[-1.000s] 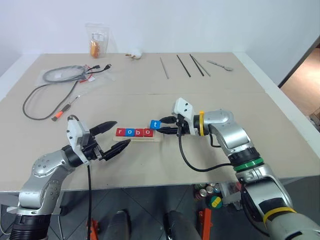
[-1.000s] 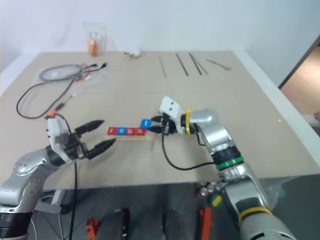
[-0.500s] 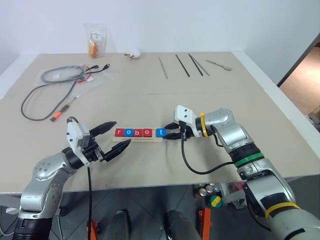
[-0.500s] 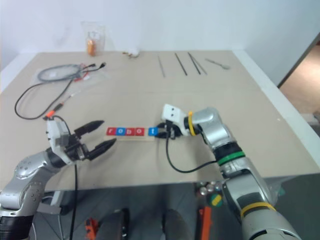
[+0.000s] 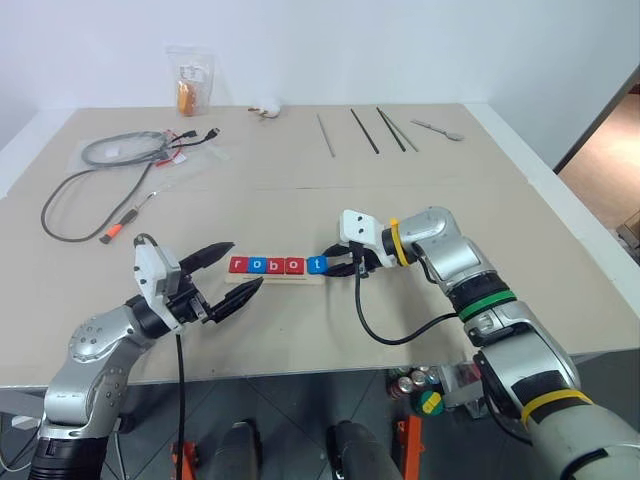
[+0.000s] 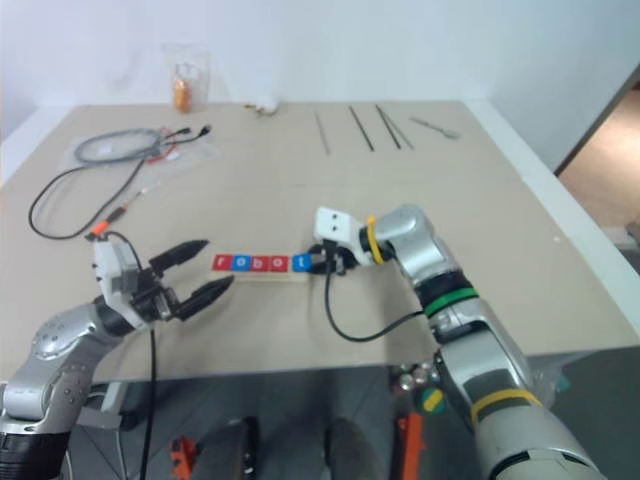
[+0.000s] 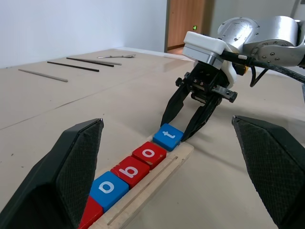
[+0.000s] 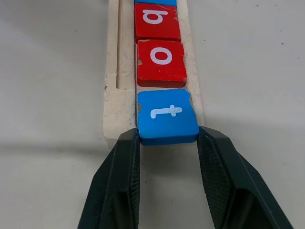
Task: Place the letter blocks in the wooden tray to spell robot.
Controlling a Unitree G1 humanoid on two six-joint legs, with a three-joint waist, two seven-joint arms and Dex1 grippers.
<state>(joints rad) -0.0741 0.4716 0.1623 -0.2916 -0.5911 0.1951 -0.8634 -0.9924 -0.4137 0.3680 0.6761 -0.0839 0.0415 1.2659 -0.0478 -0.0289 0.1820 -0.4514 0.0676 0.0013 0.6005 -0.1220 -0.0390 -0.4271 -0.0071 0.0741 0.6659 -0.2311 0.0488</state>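
Head views: five letter blocks (image 5: 272,265) lined up r-o-b-o-t along the wooden tray (image 5: 275,277) near the front of the table (image 5: 400,190); right gripper (image 5: 333,263) at the row's right end, left gripper (image 5: 228,270) just off the tray's left end.

Left wrist view: own fingers (image 7: 71,167) spread wide, nothing between them.

Right wrist view: fingertips (image 8: 127,143) pinching the blue t block (image 8: 167,116), seated at the tray's end beside a red o (image 8: 161,62).

Cables (image 5: 95,175) are lying coiled near the table's (image 5: 300,190) far left corner, beside a small clear bag (image 5: 191,82) standing at the far edge; thin rods (image 5: 365,130) and a spoon (image 5: 440,129) are resting toward the far right.
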